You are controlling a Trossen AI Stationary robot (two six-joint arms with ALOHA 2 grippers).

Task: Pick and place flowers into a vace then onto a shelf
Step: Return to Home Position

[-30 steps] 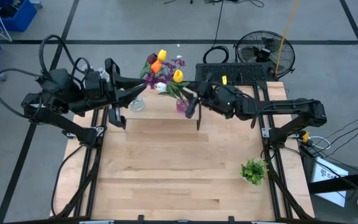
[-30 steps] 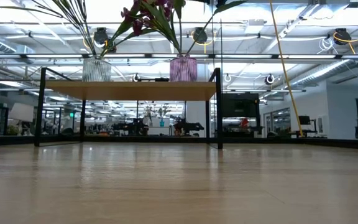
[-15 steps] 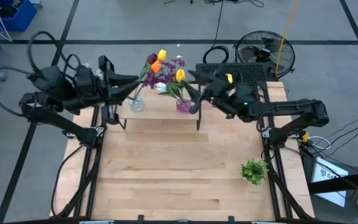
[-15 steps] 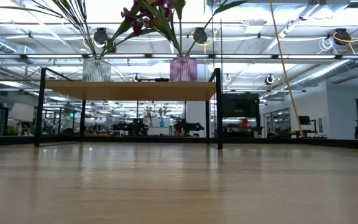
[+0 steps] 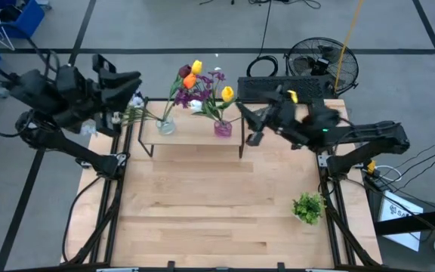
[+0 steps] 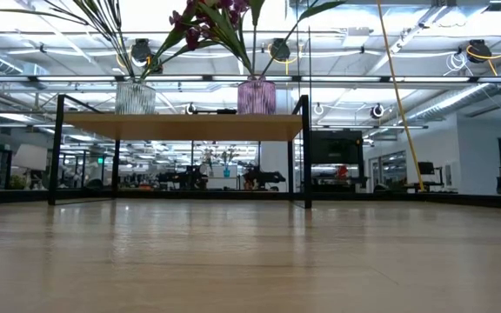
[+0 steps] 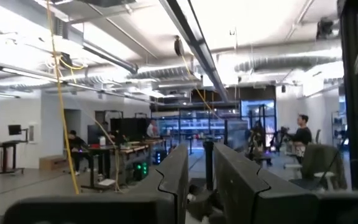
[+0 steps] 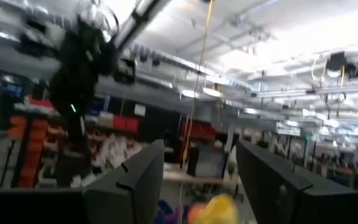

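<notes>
Two matte-black jointed arms. Left arm (image 5: 55, 102): black cables (image 5: 51, 59) looping at 11 o'clock. Right arm (image 5: 353, 136): yellow tag (image 5: 291, 97) at 10 o'clock, green light (image 5: 325, 129). Fingers (image 8: 143, 180): dark, flat, angular.

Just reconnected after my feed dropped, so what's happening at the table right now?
Neither arm is handling anything. The left gripper is off to the left of the shelf, and the right gripper hangs just off its right end. Both are partly open and empty. On the shelf stand a clear vase and a violet vase, each holding flowers. A leafy green tuft lies alone on the table near its right edge.
</notes>
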